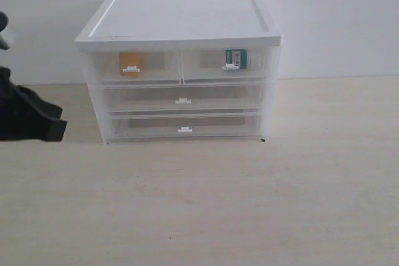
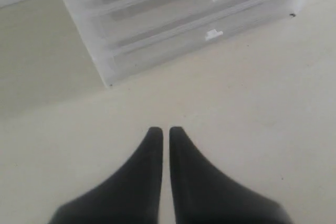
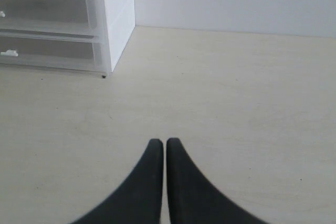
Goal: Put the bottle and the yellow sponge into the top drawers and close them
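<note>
Left claw – fingers pressed together, hairline gap only, nothing betw. them, above bare counter. Right claw the same: tips together, empty, over the counter off the cabinet's right side. In ext. view the left arm sat at the left edge, apart from the cabinet. Farther back, the cabinet's two full-width drawers were flush. Above them the top drawers, side by side, both pushed in – yellow sponge inside the left one, bottle inside the right. White wall behind.
</note>
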Available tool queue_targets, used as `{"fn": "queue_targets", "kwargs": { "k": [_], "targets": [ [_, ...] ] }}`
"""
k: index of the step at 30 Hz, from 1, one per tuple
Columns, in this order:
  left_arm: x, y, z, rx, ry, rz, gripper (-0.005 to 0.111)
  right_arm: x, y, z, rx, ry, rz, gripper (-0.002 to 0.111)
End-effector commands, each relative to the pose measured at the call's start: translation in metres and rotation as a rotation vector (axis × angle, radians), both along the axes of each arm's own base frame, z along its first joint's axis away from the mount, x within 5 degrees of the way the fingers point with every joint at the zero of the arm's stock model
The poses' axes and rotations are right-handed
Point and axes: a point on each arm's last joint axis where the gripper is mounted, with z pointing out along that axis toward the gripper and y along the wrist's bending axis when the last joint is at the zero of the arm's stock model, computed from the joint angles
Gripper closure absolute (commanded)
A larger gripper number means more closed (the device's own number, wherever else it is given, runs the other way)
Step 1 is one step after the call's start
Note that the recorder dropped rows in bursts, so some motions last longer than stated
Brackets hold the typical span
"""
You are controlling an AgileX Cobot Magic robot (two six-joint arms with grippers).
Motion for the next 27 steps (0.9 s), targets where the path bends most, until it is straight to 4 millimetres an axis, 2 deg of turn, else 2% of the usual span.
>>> {"fn": "queue_targets", "kwargs": {
  "k": [1,4,5,9,11,19,25,27],
  "targets": [
    [-0.04,0.016,-0.012,-0.116,-0.054,0.076,0.103,0.0,0.0,0.001,0.005,-0.015,0.002,0.108],
    [-0.066,0.027,-0.016,-0.182,-0.158,0.091,0.103,0.0,0.0,0.001,0.005,-0.015,0.002,0.108],
    [-0.076,0.031,-0.018,-0.253,-0.203,0.12,0.103,0.0,0.0,0.001,0.005,-0.015,0.002,0.108],
    [-0.099,0.041,-0.024,-0.371,-0.358,0.139,0.103,0.0,0.0,0.001,0.005,-0.015,0.002,0.108],
    [-0.111,0.046,-0.032,-0.367,-0.437,0.117,0.103,0.0,0.0,0.001,0.005,-0.015,0.002,0.108],
    [-0.137,0.056,-0.043,-0.374,-0.606,0.085,0.103,0.0,0.0,0.001,0.005,-0.015,0.002,0.108],
    [-0.146,0.067,-0.062,-0.358,-0.662,0.172,0.103,0.0,0.0,0.001,0.005,-0.015,0.002,0.108],
    [-0.149,0.07,-0.062,-0.39,-0.683,0.214,0.103,0.0,0.0,0.001,0.005,-0.015,0.002,0.108]
  ]
}}
